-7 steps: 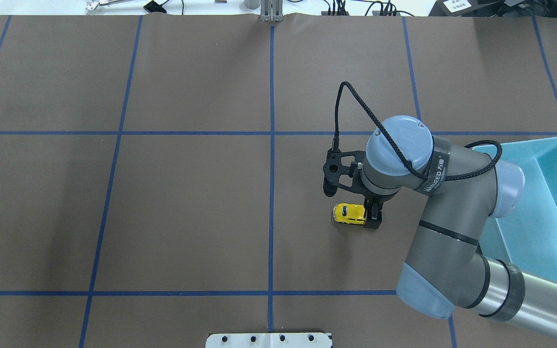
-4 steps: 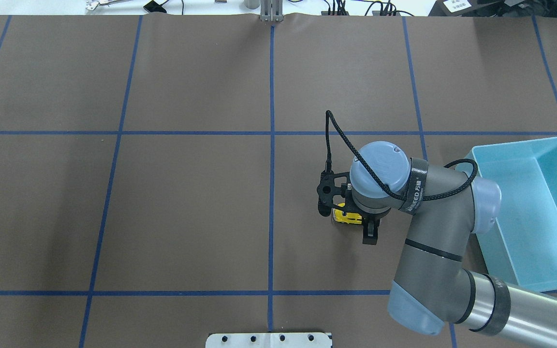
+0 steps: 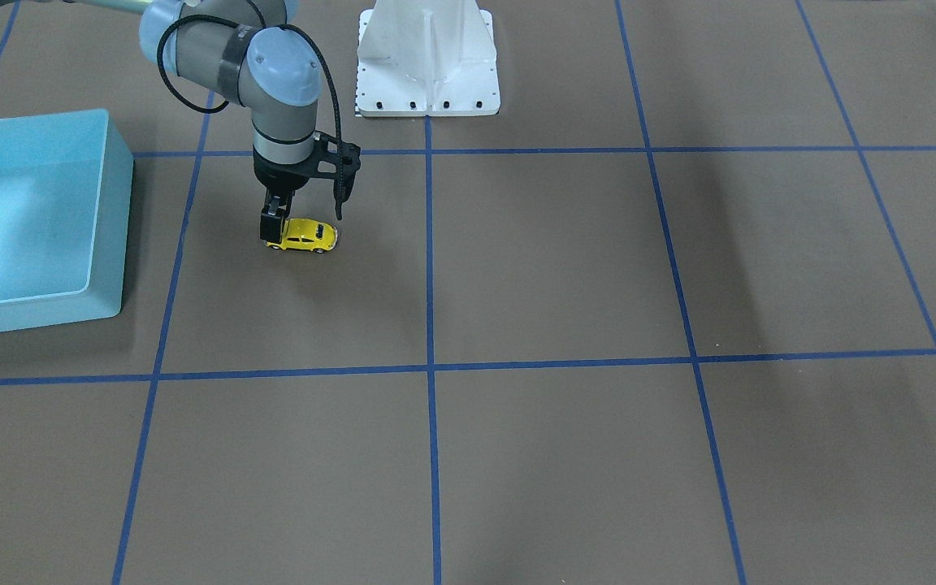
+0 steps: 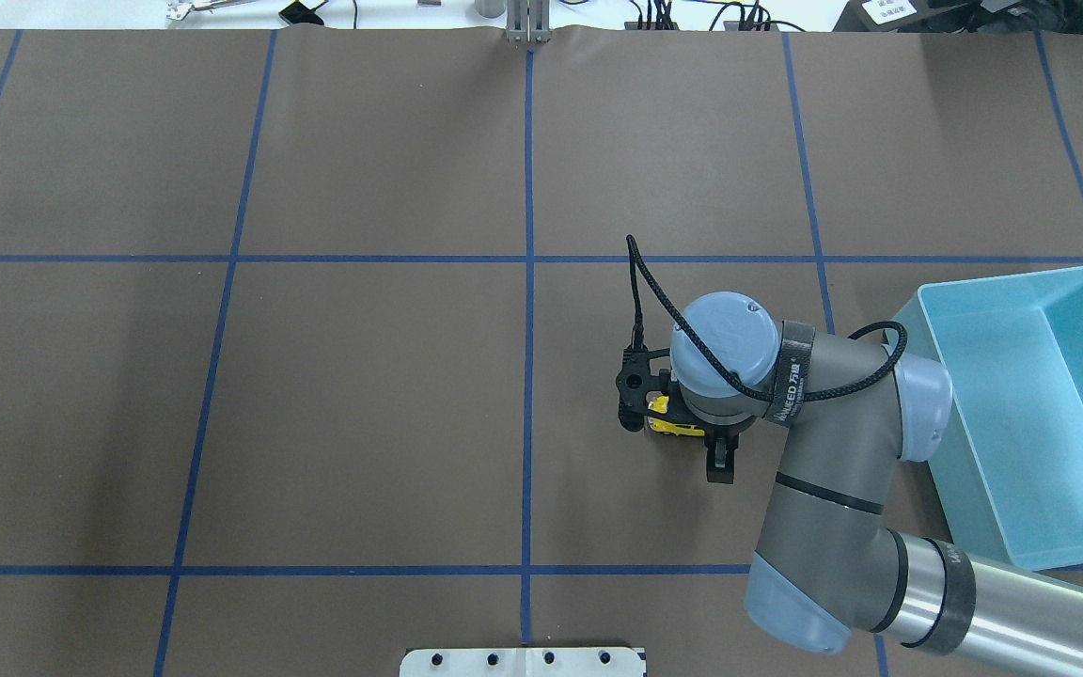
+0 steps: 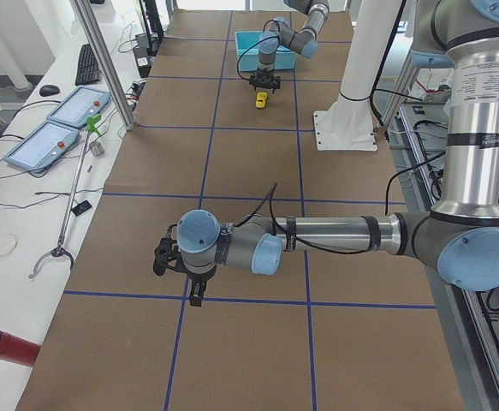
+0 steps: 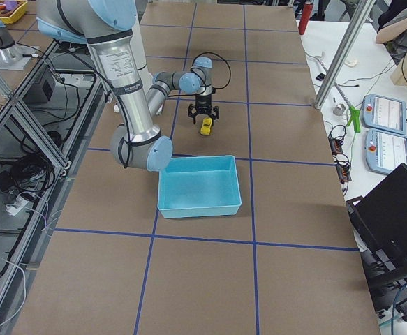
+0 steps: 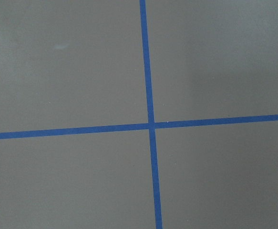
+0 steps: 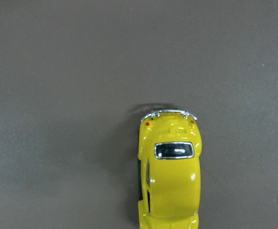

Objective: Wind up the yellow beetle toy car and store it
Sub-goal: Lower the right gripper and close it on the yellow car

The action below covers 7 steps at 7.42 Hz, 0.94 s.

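The yellow beetle toy car (image 3: 305,235) stands on its wheels on the brown mat, right of centre in the overhead view (image 4: 666,426). My right gripper (image 3: 276,231) is low over the car's end nearest the bin. It looks open, with one black finger (image 4: 718,461) beside the car and the other hidden under the wrist. The right wrist view shows the car's rear and roof (image 8: 171,171) at the bottom centre, with no fingers in it. My left gripper (image 5: 181,272) hangs over the mat far from the car. I cannot tell whether it is open or shut.
A light blue bin (image 4: 1012,284) stands empty to the right of the car, about one arm's width away; it also shows in the front-facing view (image 3: 109,219). The white robot base (image 3: 427,57) is at the near edge. Blue tape lines cross the mat.
My right arm has come down and toward the robot over the car. The wrist now covers most of the car in the overhead view. The car has not moved.
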### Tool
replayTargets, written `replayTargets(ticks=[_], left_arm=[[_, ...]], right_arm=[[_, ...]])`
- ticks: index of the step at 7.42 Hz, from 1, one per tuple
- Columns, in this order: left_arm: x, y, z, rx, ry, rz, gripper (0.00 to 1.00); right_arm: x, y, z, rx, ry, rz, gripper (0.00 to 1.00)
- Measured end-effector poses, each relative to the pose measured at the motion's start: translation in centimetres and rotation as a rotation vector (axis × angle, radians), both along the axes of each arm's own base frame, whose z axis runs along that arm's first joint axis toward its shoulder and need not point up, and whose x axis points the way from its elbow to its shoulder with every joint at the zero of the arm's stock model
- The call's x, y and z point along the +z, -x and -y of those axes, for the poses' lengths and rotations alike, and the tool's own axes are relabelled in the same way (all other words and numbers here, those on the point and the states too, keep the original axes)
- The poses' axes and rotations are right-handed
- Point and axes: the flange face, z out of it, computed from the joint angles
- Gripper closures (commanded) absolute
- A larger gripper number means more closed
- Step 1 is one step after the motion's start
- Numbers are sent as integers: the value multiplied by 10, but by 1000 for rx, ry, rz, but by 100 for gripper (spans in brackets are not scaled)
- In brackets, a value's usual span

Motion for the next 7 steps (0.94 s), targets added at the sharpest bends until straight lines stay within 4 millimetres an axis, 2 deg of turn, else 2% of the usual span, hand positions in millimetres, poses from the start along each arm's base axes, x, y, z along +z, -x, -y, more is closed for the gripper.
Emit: replayTargets(ticks=[2,5,6,7], left_arm=[[12,-1,-13,2,0,5,0],[19,0,-20,1,-9,9,0],[18,0,-19,1,-12,15,0],[17,0,-19,0,-16,23,0]], right_arm=[[8,7,3,4,-4,-19,0],[9,14,9,10,-24,-30,0],[10,16,11,11,-30,-28,6],[12,19,12,12,-35,-25,27]])
